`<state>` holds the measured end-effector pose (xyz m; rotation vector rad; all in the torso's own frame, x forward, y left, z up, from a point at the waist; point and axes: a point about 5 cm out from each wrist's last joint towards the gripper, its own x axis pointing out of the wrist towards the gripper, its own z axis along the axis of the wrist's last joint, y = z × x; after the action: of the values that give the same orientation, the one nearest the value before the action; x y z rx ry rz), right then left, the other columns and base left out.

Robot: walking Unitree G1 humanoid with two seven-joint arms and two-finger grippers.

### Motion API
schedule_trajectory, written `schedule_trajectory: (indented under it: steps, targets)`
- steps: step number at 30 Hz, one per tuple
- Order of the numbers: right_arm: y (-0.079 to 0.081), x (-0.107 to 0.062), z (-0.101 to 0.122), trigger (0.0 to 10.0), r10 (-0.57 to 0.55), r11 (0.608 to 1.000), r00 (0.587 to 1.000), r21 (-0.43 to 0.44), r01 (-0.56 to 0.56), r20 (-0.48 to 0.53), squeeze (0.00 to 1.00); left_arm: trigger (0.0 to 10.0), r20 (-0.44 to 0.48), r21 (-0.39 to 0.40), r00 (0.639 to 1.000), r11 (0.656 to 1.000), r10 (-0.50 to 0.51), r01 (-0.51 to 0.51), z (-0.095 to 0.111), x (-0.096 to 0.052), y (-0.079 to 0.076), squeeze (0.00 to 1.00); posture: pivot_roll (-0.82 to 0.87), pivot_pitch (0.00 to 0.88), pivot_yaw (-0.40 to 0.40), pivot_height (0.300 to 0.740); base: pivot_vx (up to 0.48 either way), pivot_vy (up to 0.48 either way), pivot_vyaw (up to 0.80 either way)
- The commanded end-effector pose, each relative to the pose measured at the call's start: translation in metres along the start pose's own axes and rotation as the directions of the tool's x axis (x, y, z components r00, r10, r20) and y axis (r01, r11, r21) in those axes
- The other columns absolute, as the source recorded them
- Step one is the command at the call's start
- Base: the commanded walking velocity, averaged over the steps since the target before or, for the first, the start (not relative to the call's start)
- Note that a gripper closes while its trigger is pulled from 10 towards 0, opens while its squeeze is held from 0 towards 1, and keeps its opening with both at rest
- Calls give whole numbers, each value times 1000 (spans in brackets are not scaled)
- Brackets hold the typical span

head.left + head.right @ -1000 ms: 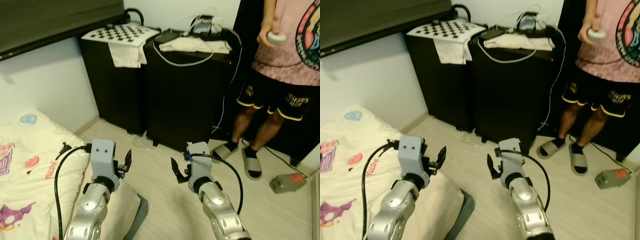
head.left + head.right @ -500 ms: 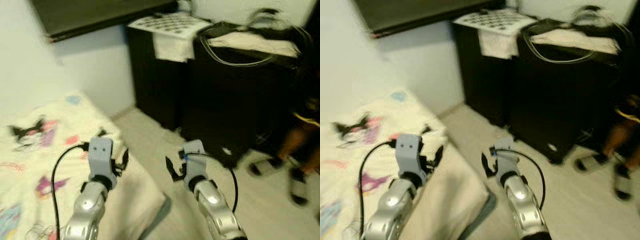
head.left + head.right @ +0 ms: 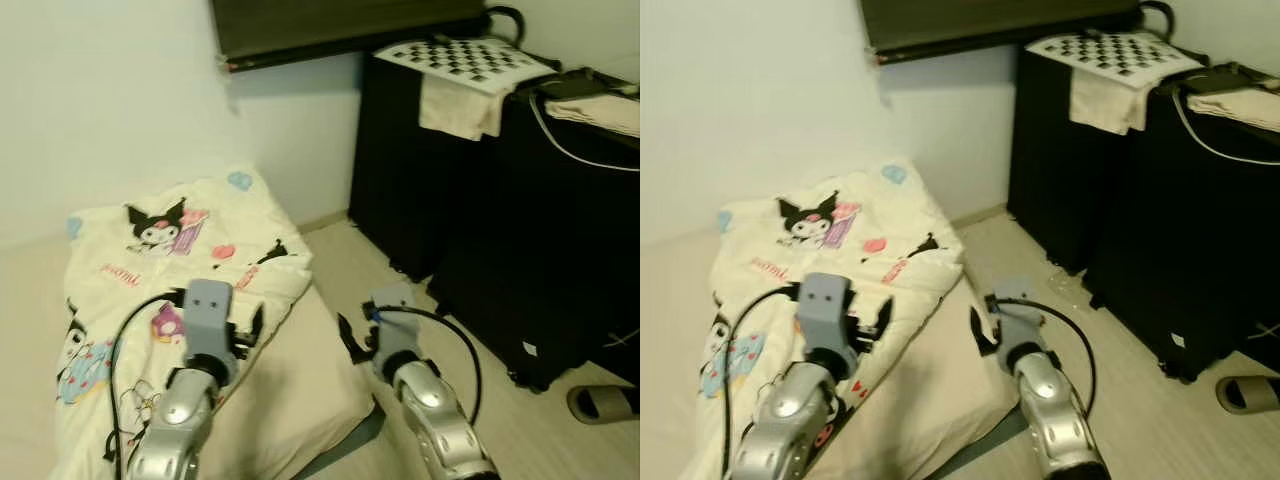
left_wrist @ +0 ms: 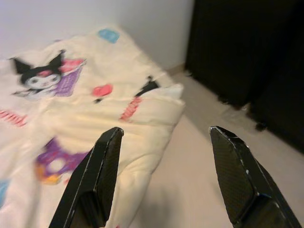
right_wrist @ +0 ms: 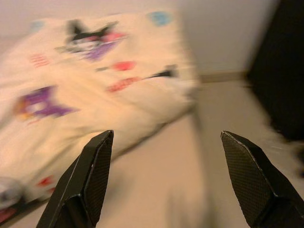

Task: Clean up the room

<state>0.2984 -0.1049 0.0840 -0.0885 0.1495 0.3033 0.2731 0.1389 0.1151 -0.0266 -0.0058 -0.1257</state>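
A cream quilt (image 3: 180, 240) printed with cartoon figures lies rumpled over a low mattress (image 3: 300, 390) on the floor, straight ahead and to my left. My left gripper (image 3: 250, 325) hovers open above the quilt's near edge, and the quilt (image 4: 71, 118) lies below its spread fingers (image 4: 102, 166). My right gripper (image 3: 358, 340) is also open, held over the mattress corner beside the floor. Nothing sits between its fingers (image 5: 90, 175). Both arms are raised side by side in front of me.
Black cabinets (image 3: 440, 200) stand at the right against the wall, with a checkerboard sheet (image 3: 465, 62) and a pale towel (image 3: 460, 105) on top. A white cable (image 3: 570, 140) hangs over one. A slipper (image 3: 605, 402) lies on the wooden floor (image 3: 500, 400). A dark panel (image 3: 340, 25) is mounted above.
The camera has swung left: the cabinets slid to the right, the person left the view, and the bed now lies ahead. Both grippers keep the same open pose.
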Motion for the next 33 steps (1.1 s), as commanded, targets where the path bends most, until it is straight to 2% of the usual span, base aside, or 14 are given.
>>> schedule_trajectory:
  steps: [1, 6, 10, 32, 33]
  targets:
    - [0, -2, -5, 10000, 1, 1000, 1000, 0, -1, -16, 0, 10000, -42, 9, 999, 1000, -6, 7, -8, -3, -1, 0, -47, 117, 18, 740, 0, 0, 800]
    - [-2, -2, -5, 10000, -4, 1000, 1000, -3, 3, -19, 0, 10000, -72, 24, 997, 1000, -6, 8, -14, -6, 0, 0, -47, 117, 18, 740, 0, 0, 800]
    - [-5, -2, -6, 10000, -18, 1000, 1000, -1, 18, -22, 0, 10000, -109, 58, 994, 998, 31, -25, -21, -8, 7, 0, -52, 108, 17, 740, 0, 0, 800]
    - [-10, 0, 1, 10000, -52, 998, 999, 27, 51, 1, 0, 10000, -116, 60, 991, 997, 62, -55, -21, -7, 13, 0, -59, 119, 16, 740, 0, 0, 800]
    - [-12, 0, 1, 10000, -67, 996, 998, 58, 67, 2, 0, 10000, -118, 55, 991, 997, 56, -50, -21, -7, 13, 0, -58, 122, 16, 740, 0, 0, 0]
